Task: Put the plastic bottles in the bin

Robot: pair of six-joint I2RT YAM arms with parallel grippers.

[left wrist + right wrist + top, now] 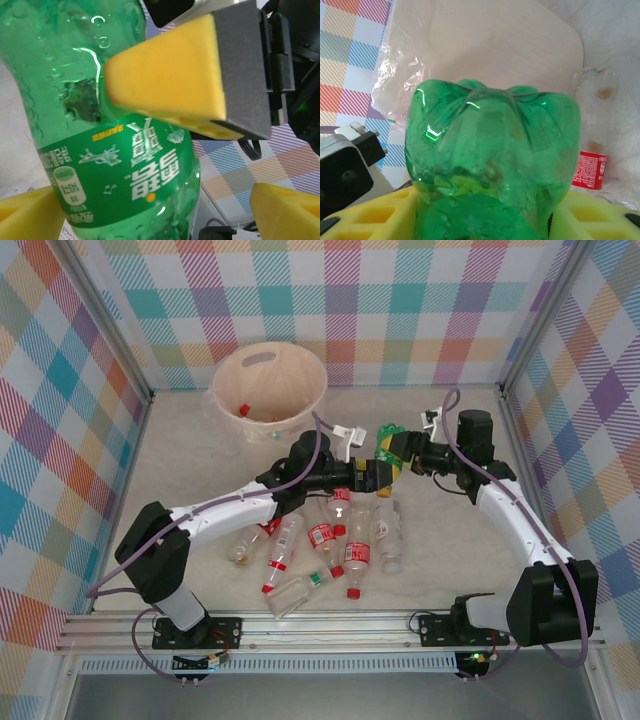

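A green plastic bottle (386, 446) hangs above the table's middle, and my right gripper (397, 453) is shut on it. In the right wrist view its base (490, 140) bulges out between the yellow fingers (365, 217), with my right gripper (482, 215) around its body. My left gripper (367, 476) stands open around the same bottle (125, 175). The label touches the left finger (27, 215), and a gap is left to the other finger. Several clear bottles with red labels (357, 554) lie on the table. The cream bin (300, 368) stands at the back left with a red-capped bottle (245, 409) inside.
Checkered walls (60, 420) close in the table on three sides. An aluminium rail (330, 625) runs along the near edge by the arm bases. The loose bottles lie in a cluster under the left forearm (235, 508). Another red-labelled bottle (590, 170) lies on the table beyond the green one.
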